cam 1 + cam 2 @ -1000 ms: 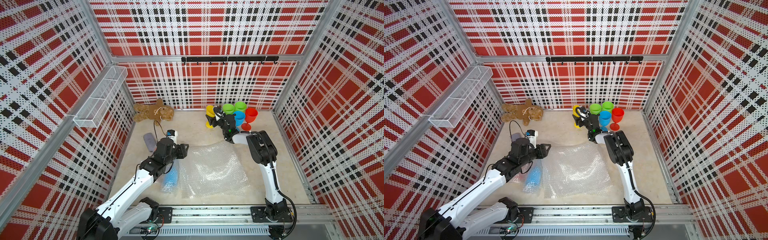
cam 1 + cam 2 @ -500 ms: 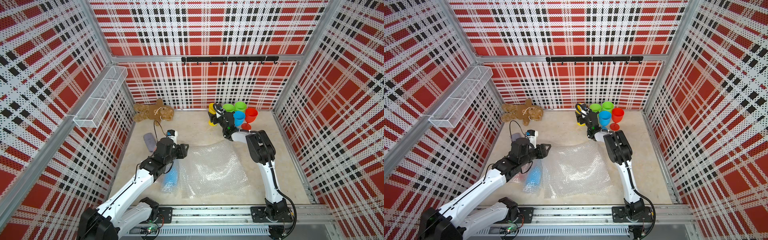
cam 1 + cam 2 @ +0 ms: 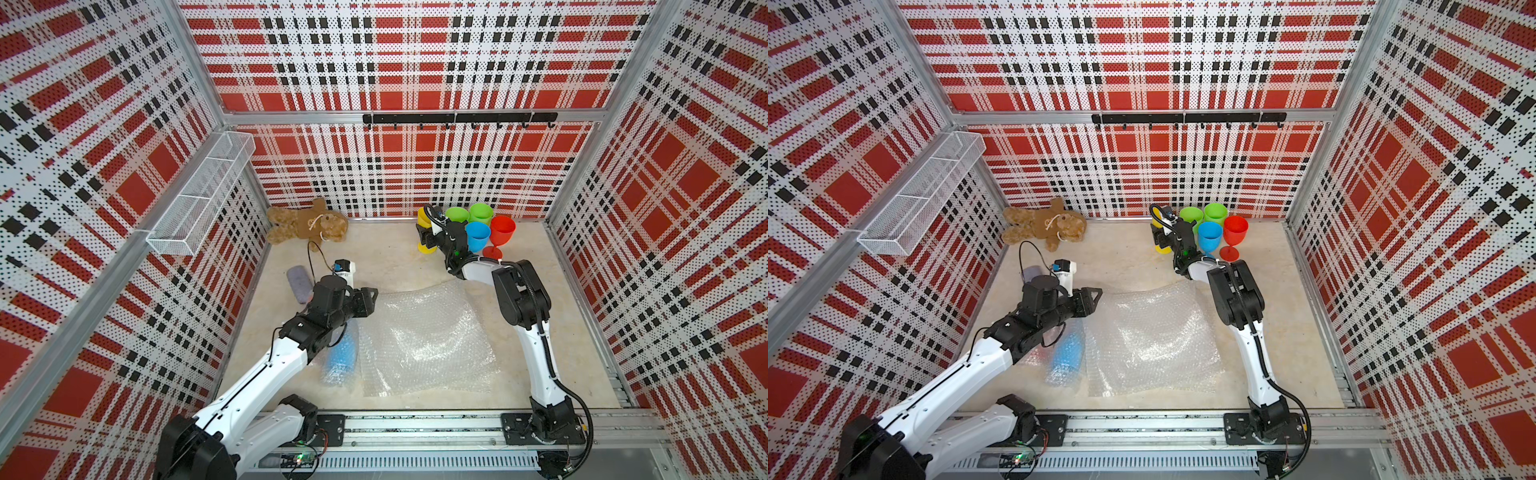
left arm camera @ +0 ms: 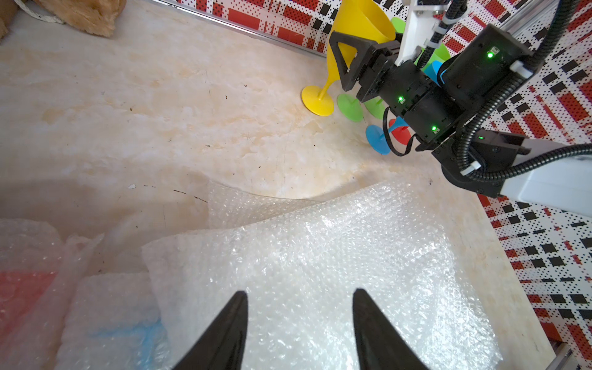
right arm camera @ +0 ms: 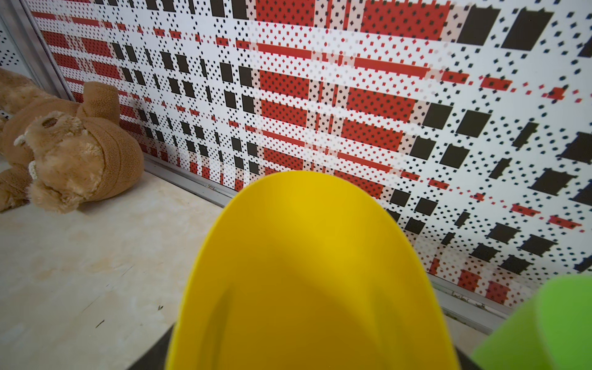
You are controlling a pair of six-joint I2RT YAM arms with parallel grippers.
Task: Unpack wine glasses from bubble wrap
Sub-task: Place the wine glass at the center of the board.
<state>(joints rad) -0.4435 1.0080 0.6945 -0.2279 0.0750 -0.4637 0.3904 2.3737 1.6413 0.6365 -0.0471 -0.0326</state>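
Note:
By the back wall, my right gripper (image 3: 430, 233) is shut on the bowl of the yellow wine glass (image 4: 358, 22). The glass leans, with its foot on the floor. Beside it stand two green wine glasses (image 3: 457, 214), a blue one (image 3: 477, 235) and a red one (image 3: 502, 227). My left gripper (image 4: 299, 293) hangs open and empty over the flat bubble wrap (image 3: 424, 336). To its left lies a blue wine glass wrapped in bubble wrap (image 3: 343, 357). A wrapped red one (image 4: 22, 288) lies further left.
A brown teddy bear (image 3: 307, 224) lies at the back left. A grey oblong case (image 3: 299, 283) is beside the left arm. A white wire basket (image 3: 199, 199) hangs on the left wall and a black hook rail (image 3: 457, 118) on the back wall.
My right gripper has shifted the yellow wine glass slightly toward the back wall, next to the green ones. The left arm has not moved.

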